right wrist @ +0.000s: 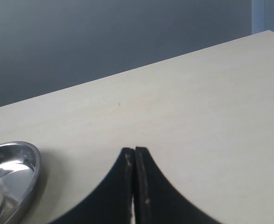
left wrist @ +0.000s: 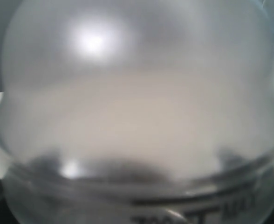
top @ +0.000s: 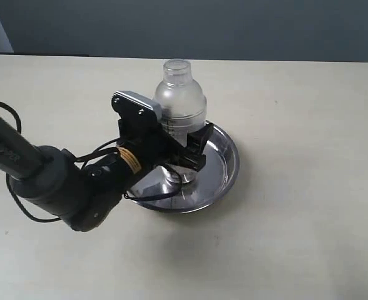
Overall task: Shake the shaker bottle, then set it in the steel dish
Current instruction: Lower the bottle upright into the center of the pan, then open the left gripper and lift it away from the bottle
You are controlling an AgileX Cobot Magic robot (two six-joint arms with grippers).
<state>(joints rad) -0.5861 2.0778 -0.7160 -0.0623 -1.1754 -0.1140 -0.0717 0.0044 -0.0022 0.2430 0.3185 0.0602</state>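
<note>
Gripping the shaker bottle (top: 181, 100) high on its body with the left claw (top: 183, 149), just under the domed shoulder, most likely to steady a tall, top-heavy load. Holding it upright inside the steel dish (top: 229, 156), around the middle of the worktop (top: 309, 206), well in from the far edge. Hard to say whether touching the dish floor or hanging just above it. Nothing but blurred dome and a strip of printed scale in the left wrist view, thanks to that close, high grip. Looks like the setting-down step. Over on the other side, the right claw (right wrist: 134, 177) pinched shut on nothing, parked above bare worktop well apart from the dish, presumably to stay out of the way. Next, probably: settling flat, then letting go and backing out over the low rim without a nudge.
</note>
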